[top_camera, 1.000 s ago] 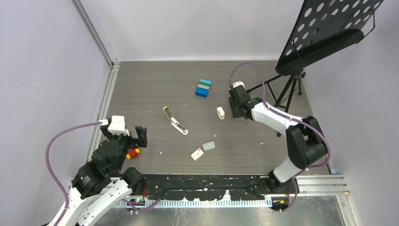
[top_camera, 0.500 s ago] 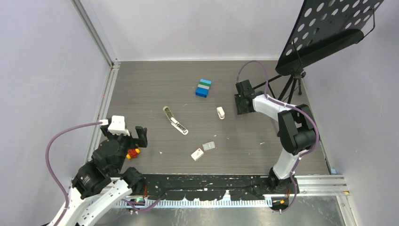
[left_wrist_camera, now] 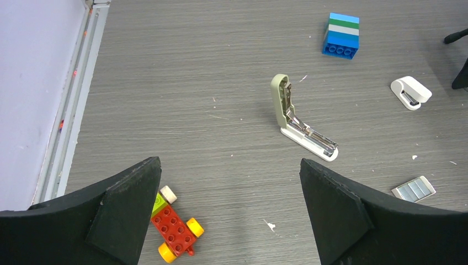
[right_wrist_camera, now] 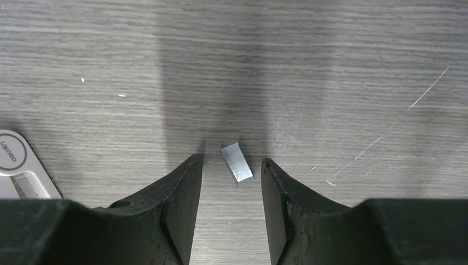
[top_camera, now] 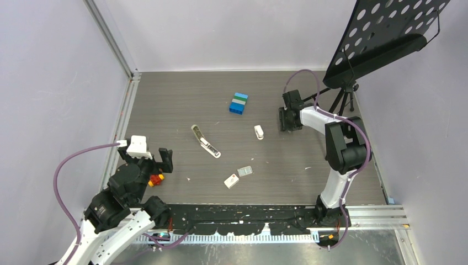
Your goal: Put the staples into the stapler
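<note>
The stapler [top_camera: 205, 141] lies hinged open at mid table, olive top raised and silver channel exposed; the left wrist view shows it too [left_wrist_camera: 292, 118]. The white staple box [top_camera: 232, 180] and its grey insert [top_camera: 245, 171] lie near the front; the insert also shows in the left wrist view [left_wrist_camera: 414, 189]. A small silvery strip of staples [right_wrist_camera: 237, 162] lies flat on the table between my right gripper's [right_wrist_camera: 232, 160] open fingertips, untouched. The right gripper [top_camera: 286, 118] is low at the back right. My left gripper [left_wrist_camera: 229, 165] is open and empty, raised at the front left [top_camera: 150, 157].
A stubby white object [top_camera: 259, 132] lies left of the right gripper and shows at the right wrist view's edge [right_wrist_camera: 16, 165]. A blue-green brick stack [top_camera: 238, 103] stands at the back. A red-yellow toy [left_wrist_camera: 174, 232] lies under the left gripper. A music stand's tripod [top_camera: 342, 99] stands at the back right.
The right arm has swung back and to the right, and its gripper has come down to the table by the tripod. The left arm has not moved.
</note>
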Tool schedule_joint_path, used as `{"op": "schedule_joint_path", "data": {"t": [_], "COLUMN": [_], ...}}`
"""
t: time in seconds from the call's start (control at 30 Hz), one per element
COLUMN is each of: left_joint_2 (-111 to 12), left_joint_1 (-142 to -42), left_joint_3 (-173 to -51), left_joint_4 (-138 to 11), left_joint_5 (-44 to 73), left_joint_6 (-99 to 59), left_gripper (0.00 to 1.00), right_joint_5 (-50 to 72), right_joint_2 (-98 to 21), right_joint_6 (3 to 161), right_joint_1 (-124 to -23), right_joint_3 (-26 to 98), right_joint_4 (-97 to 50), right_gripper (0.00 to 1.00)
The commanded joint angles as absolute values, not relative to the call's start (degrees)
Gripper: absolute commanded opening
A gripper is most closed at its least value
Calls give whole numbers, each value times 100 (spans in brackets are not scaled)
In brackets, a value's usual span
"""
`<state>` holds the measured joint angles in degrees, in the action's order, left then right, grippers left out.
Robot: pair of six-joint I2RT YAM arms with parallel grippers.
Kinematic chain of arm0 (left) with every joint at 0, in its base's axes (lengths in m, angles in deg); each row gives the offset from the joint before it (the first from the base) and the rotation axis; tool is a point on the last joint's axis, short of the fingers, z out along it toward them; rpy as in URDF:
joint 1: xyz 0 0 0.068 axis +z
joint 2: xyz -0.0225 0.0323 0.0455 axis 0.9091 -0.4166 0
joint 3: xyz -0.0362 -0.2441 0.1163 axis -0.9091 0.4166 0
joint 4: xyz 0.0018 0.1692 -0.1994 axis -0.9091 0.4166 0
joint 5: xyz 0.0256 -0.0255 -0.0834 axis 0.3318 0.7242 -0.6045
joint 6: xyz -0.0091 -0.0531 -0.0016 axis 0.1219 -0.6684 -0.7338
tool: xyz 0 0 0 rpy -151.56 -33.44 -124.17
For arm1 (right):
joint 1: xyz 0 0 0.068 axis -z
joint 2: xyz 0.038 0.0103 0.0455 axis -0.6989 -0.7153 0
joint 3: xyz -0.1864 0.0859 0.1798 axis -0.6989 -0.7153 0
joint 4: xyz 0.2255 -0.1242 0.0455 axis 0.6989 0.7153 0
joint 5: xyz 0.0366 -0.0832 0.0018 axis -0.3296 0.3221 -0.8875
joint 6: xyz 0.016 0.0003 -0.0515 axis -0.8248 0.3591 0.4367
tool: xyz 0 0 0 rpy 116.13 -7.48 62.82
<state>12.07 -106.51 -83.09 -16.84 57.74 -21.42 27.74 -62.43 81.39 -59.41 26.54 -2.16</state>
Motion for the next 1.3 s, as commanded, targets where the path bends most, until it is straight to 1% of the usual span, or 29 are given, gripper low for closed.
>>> {"op": "schedule_joint_path", "data": {"t": [0.0,0.1,0.2,0.3,0.53,0.87,1.27], "left_joint_2": [1190,1190,1196,1210,1236,1329,1214], "left_joint_1": [-10617,-10617,-10622,-10617,-10621,-10616,-10620], "left_joint_3": [-8291,-8291,-8291,-8291,-8291,-8282,-8335], "left_joint_4": [-1929,-1931,-1931,-1931,-1923,-1893,-1856], "left_joint_5": [5736,5736,5727,5727,5719,5778,5710], "left_joint_6": [-2051,-2051,-2051,-2052,-2060,-2086,-2144], "left_gripper": [100,100,100,100,100,100,100], "right_joint_5": [2470,2410,2300,2257,2104,2030,1411], "right_joint_2": [-6357,-6412,-6402,-6319,-6021,-6078,-5213], "right_joint_6": [8080,8075,8076,8034,7909,7816,7481], "right_joint_1": [-5867,-5866,-5866,-5866,-5866,-5866,-5996], "right_joint_3": [2919,2960,2965,2916,2631,2550,1772], "right_joint_4": [-152,-29,82,182,179,29,-441], "right_gripper": [48,43,36,33,29,23,19]}}
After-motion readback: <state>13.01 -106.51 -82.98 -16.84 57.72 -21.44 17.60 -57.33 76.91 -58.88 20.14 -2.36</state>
